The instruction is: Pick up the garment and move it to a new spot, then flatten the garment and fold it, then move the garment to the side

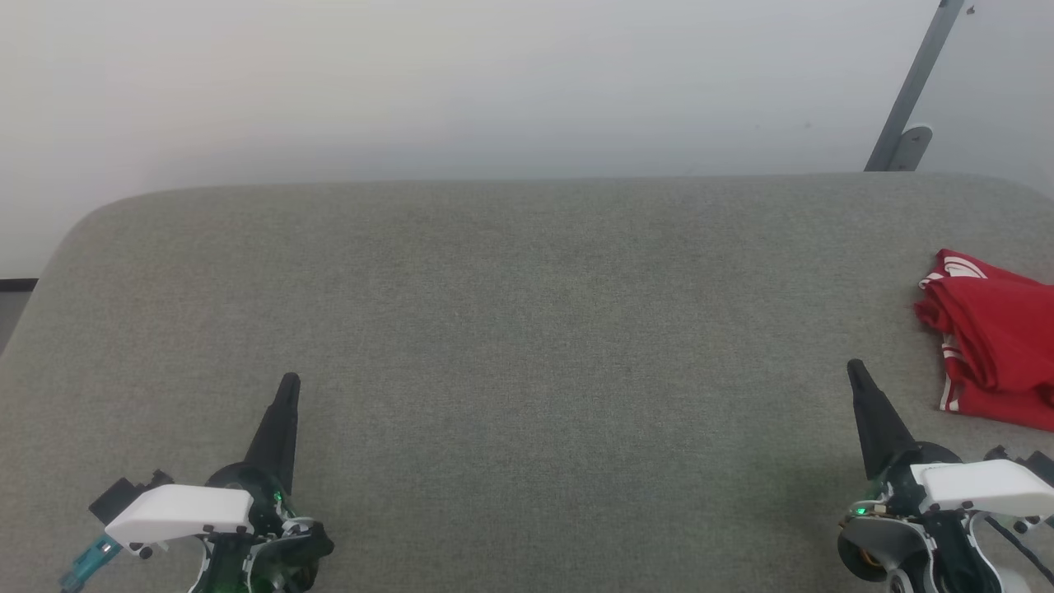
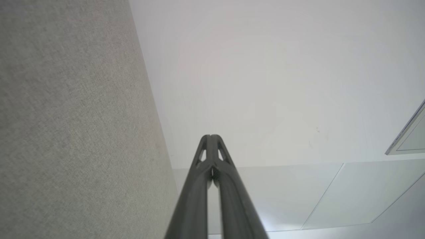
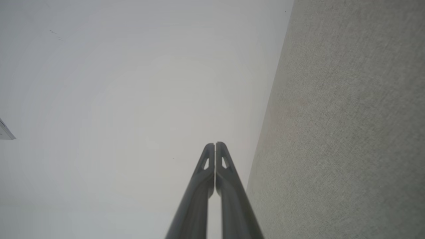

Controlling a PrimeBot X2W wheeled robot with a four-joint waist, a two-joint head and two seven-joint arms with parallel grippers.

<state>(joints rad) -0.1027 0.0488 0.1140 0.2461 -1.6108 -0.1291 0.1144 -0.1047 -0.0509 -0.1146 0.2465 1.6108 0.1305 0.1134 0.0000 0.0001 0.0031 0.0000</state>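
While clenched and empty, left gripper (image 1: 288, 380) and right gripper (image 1: 855, 366) apart from the garment (image 1: 996, 338) on the table (image 1: 527, 329).

A broad desk (image 1: 510, 329) covered in grey-green woven cloth spans the head view, its far corners rounded. Behind it stands a plain white wall (image 1: 412, 82), lightly scuffed in places. At the upper right a grey metal bar (image 1: 916, 82) slants up the wall from a small rounded bracket (image 1: 912, 147) just behind the desk's far edge. At the far left edge, a thin dark strip (image 1: 16, 285) runs beside the desk's corner. The left wrist view shows pale panels (image 2: 332, 192) divided by thin seams, and a grey-framed panel (image 2: 410, 136) at the right edge.
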